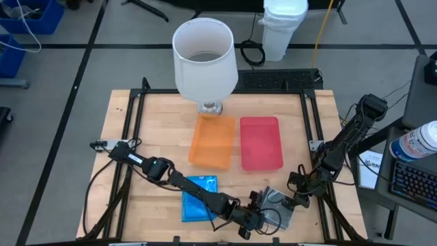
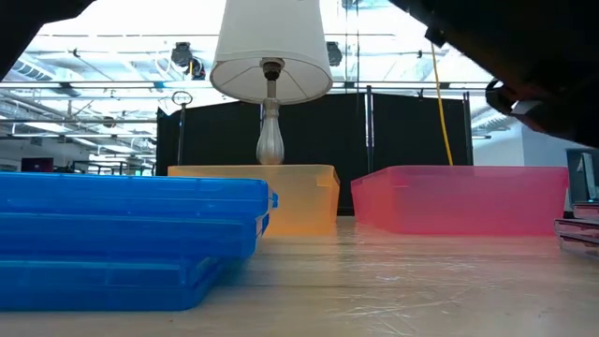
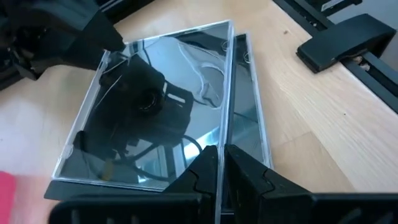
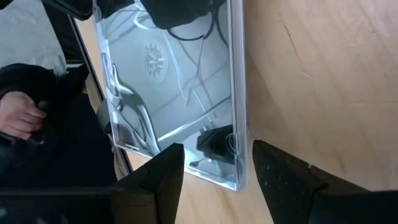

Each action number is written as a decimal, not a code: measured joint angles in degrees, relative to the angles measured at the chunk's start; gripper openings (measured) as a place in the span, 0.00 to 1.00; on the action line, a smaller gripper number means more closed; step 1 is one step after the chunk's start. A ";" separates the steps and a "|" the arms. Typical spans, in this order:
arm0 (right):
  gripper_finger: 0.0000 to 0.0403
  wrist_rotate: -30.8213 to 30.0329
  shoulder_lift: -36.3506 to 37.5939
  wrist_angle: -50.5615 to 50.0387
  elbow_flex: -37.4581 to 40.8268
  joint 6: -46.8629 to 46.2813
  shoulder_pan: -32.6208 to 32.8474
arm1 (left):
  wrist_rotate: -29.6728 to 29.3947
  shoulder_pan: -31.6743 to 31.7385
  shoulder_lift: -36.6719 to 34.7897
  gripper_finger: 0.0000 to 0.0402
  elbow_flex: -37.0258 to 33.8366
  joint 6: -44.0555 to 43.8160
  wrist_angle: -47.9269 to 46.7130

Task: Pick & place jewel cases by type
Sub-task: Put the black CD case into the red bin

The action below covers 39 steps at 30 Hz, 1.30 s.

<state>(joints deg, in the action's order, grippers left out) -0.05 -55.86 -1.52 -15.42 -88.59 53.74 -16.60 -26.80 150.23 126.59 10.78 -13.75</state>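
While both arms are crowding the near edge of the table (image 1: 123, 116), the left gripper (image 3: 221, 163) is pinching the edge of the top clear jewel case (image 3: 161, 106), its fingers nearly closed on the thin rim. The right gripper (image 4: 211, 174) is sitting at another edge with fingers partly open, gripping nothing. Blue jewel cases (image 1: 199, 198) are lying just beside, short of the orange tray (image 1: 213, 142) and red tray (image 1: 261, 142).

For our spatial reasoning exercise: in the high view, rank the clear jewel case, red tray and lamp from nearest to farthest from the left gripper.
1. Clear jewel case, right beside the left gripper, front edge.
2. Red tray, mid-table.
3. Lamp, far edge.
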 joint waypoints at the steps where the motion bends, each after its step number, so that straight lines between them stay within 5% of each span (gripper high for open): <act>1: 0.45 -0.03 0.00 0.02 0.01 0.16 0.00 | 0.02 -0.14 0.07 0.09 0.61 0.62 -0.47; 39: 0.43 0.28 0.00 0.46 0.02 1.08 -0.02 | 3.26 1.81 0.57 0.09 4.65 -2.29 -9.15</act>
<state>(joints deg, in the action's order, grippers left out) 0.23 -55.86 -1.06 -15.40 -87.51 53.71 -13.34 -24.99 150.80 131.24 8.49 -22.90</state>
